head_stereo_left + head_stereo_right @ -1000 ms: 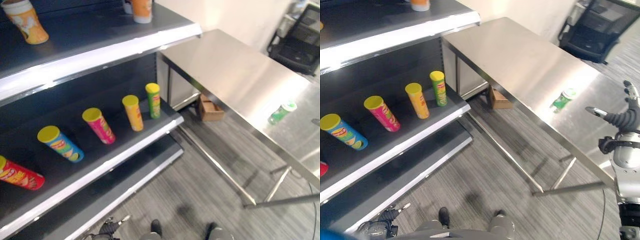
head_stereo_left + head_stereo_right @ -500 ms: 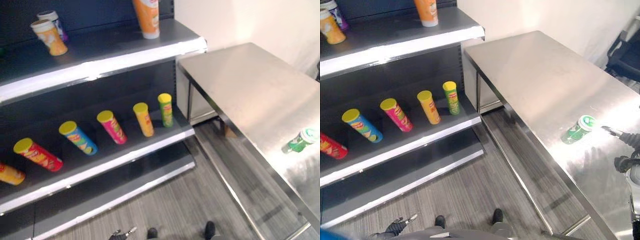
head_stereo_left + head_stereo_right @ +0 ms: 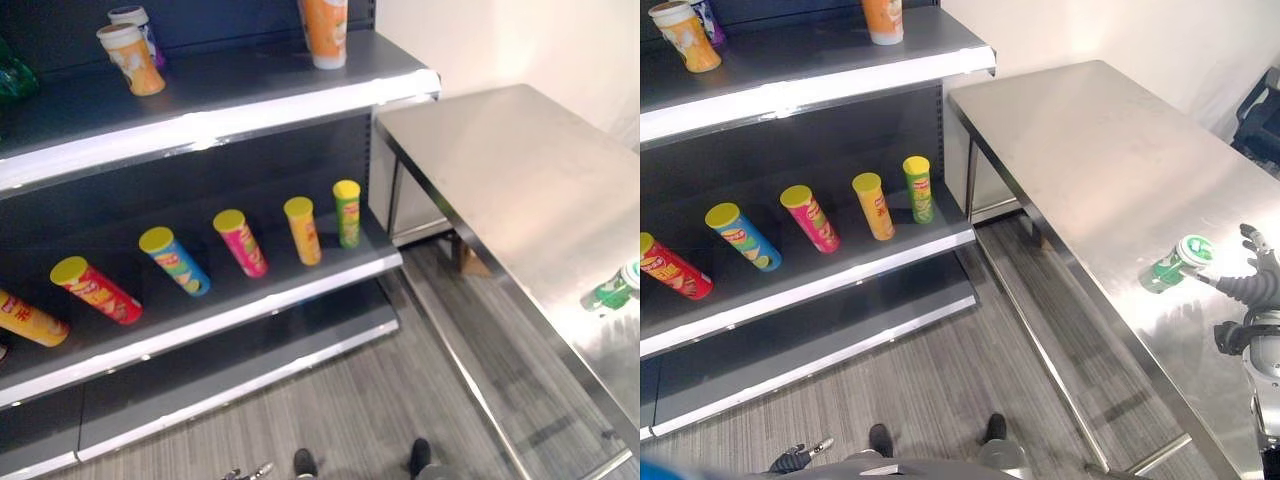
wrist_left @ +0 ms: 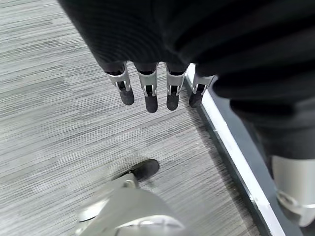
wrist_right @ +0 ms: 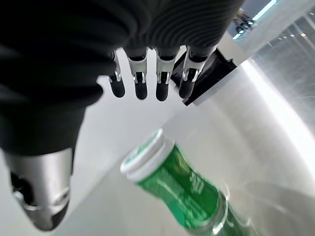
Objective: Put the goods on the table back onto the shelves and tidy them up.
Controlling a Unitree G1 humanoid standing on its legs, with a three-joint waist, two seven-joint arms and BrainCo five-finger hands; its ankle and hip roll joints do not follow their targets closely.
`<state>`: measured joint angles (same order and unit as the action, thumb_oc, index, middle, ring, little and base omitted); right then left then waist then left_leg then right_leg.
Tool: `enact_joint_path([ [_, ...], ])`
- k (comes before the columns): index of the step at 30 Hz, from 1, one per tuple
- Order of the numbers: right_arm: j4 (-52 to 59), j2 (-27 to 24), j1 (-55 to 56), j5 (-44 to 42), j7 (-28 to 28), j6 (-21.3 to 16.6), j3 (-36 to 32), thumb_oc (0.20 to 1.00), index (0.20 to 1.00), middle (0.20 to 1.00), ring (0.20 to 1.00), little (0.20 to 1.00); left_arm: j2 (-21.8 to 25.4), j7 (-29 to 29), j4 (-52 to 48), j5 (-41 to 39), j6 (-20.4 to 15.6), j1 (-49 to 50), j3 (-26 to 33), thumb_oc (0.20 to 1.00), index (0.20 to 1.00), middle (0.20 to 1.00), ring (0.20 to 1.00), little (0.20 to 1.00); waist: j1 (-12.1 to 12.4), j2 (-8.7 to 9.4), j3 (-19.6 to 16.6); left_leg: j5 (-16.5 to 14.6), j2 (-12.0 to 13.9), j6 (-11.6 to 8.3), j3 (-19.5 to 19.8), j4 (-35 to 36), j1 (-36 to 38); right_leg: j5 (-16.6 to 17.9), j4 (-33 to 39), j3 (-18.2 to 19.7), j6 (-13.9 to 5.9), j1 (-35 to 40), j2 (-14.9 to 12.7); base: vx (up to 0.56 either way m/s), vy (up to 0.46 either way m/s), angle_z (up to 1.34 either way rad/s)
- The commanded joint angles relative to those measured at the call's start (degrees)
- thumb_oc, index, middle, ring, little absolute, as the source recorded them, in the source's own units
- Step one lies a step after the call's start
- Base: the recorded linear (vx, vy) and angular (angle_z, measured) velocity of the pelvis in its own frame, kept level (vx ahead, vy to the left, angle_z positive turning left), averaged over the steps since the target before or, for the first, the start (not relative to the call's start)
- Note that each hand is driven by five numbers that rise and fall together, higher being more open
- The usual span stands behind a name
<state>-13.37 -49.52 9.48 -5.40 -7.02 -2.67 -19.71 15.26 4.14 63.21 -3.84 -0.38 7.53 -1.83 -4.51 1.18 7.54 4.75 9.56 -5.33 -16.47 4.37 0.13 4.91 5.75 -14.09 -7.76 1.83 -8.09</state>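
Since the green can [image 3: 1174, 264] stands upright on the table [image 3: 1090, 150] at nine o'clock of the open, empty right hand [image 3: 1252, 285], wrap its body squarely so it cannot tip.

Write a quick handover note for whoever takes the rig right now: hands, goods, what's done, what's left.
Right hand: open, beside the green can, not touching it.
Left hand: open, hanging low over the floor, holding nothing.
Green can stands on the steel table near its front edge.
Middle shelf already carries a row of yellow-lidded tubes.
Left: grasp the can, shelve it, tidy.
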Motion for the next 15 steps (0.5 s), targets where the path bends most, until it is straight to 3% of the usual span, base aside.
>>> enact_joint_path([
  [1, -2.66, -3.90, -4.18, 3.03, -0.84, -0.90, 0.37, 1.000, 1.000, 1.000, 1.000, 1.000, 3.88, 0.46, 1.36, 1.64, -0.79, -2.25, -0.07, 1.000, 1.000, 1.000, 1.000, 1.000, 1.24, 2.55, -0.32, -2.30, 1.51, -2.09, -0.38, -0.43, 1.07, -3.97, -0.94, 0.21, -1.57, 0.24, -0.32, 0.02, 0.010, 0.08],
  [15, -8.88, -5.73, -7.14, 6.22, -2.52, 0.98, 4.02, 1.000, 1.000, 1.000, 1.000, 1.000, 3.60, 0.58, 1.44, 0.90, -0.52, -1.81, -0.77, 1.000, 1.000, 1.000, 1.000, 1.000, 2.50, 1.85, 0.39, -1.39, 1.79, -2.68, 1.24, -0.01, 0.98, -4.54, -0.91, -1.21, -1.27, 0.58, 0.10, 0.02, -0.021, 0.05],
])
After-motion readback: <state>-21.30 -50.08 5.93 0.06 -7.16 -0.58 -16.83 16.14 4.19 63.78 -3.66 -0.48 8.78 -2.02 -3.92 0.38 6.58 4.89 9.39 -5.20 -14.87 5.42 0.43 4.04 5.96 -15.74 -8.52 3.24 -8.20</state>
